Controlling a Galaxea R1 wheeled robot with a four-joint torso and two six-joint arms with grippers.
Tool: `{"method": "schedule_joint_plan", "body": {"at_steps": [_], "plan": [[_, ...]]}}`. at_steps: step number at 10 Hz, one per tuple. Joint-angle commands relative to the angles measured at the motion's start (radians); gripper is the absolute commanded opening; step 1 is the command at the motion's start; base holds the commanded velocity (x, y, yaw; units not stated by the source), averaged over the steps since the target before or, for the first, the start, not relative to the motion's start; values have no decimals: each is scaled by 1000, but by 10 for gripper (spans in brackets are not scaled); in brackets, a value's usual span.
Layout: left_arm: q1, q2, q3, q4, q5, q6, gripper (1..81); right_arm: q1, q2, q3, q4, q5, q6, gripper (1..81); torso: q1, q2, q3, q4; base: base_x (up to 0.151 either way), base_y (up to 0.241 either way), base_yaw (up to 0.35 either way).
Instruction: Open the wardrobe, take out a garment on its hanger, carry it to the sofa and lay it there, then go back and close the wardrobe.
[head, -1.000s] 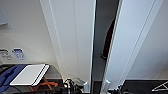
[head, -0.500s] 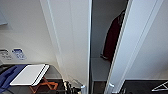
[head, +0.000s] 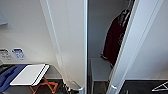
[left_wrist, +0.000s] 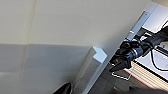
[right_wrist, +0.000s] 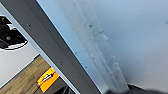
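The white wardrobe stands close in front of me, its left door and right door swung apart with a dark gap between them. Inside, at the right of the gap, hangs the dark red garment; its hanger is hard to make out near the top. The left wrist view looks along a white door panel and catches my right gripper, black, beside a door edge. In the right wrist view a door edge runs diagonally, very near the camera.
A white shelf sits low inside the wardrobe. To the left stand a white board on an orange folding frame and something blue. A thin white triangle lies on the dark floor at the right.
The gap between the two doors has widened, and much more of the dark red garment shows inside.
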Motion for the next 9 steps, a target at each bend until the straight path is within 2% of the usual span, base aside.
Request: {"method": "schedule_joint_plan", "body": {"at_steps": [1, 9], "plan": [[-25, 14, 238, -4, 47, -17, 811, 16, 12, 156, -37, 84, 29, 811, 0, 0, 0, 0, 0, 0, 0], [-2, -20, 235, -4, 27, -15, 811, 4, -6, 170, -55, 83, 29, 811, 0, 0, 0, 0, 0, 0, 0]]}}
